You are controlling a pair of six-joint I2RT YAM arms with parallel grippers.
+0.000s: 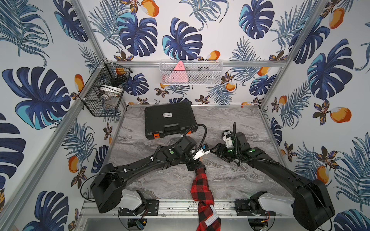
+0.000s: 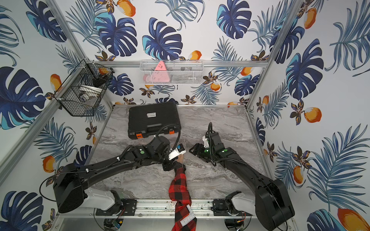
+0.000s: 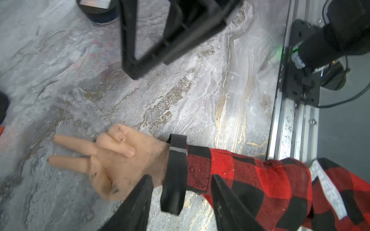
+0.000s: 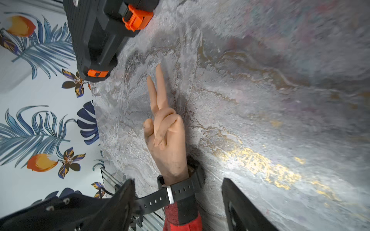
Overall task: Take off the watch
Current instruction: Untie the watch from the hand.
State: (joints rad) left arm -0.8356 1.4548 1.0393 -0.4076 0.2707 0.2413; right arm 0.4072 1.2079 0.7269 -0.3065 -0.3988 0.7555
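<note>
The watch [image 3: 177, 170] is black and strapped round the wrist of a mannequin hand [image 3: 120, 160] that lies on the marble table with two fingers stretched out. A red-and-black plaid sleeve [image 1: 200, 186] covers the arm. The strap's loose tail sticks out past a silver buckle [image 4: 170, 195]. My left gripper [image 3: 181, 179] is open, with the tail between its jaws and not touching either one. It partly hides the watch in both top views [image 1: 195, 165] [image 2: 169, 166]. My right gripper [image 4: 177, 182] is open and hovers beside the hand [image 1: 217, 153], facing the watch [image 4: 186, 190] from a short way off.
A black tool case [image 1: 170, 120] with orange latches lies at the back left of the table. A black wire basket [image 1: 104, 90] hangs on the left wall and a white mesh basket [image 1: 191, 73] on the back wall. An aluminium rail [image 1: 180, 206] runs along the front edge.
</note>
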